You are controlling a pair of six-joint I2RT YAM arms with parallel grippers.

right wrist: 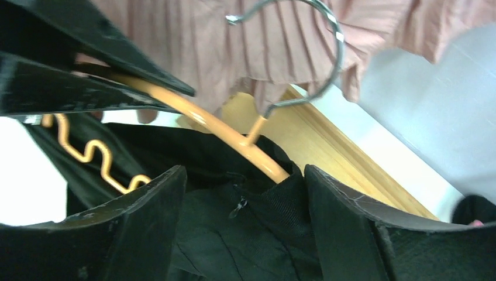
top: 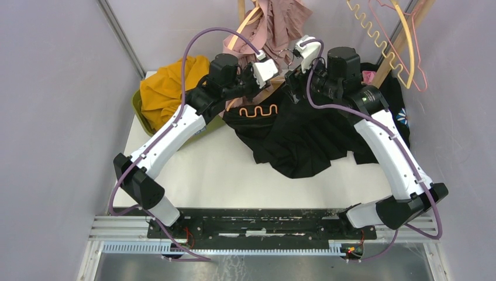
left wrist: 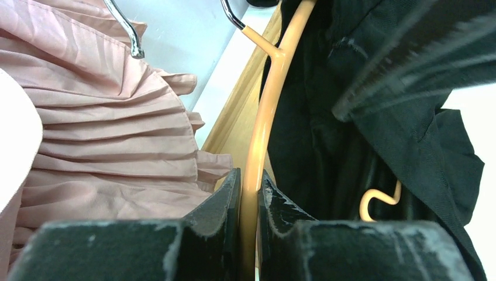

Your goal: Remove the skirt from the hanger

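A black skirt (top: 304, 137) hangs on an orange plastic hanger (top: 261, 110) and spreads over the white table (top: 210, 170). My left gripper (top: 270, 79) is shut on the hanger's arm (left wrist: 257, 146), with the skirt (left wrist: 362, 134) to its right. My right gripper (top: 297, 70) is open, its jaws on either side of the skirt's waistband (right wrist: 251, 234) where the hanger arm (right wrist: 234, 143) enters it. The hanger's metal hook (right wrist: 327, 52) shows above.
A pink pleated garment (top: 275, 23) hangs at the back on a wooden rail (right wrist: 345, 152). A yellow garment (top: 169, 88) fills a bin at the back left. Empty hangers (top: 398, 41) hang at the back right. Grey walls stand on both sides.
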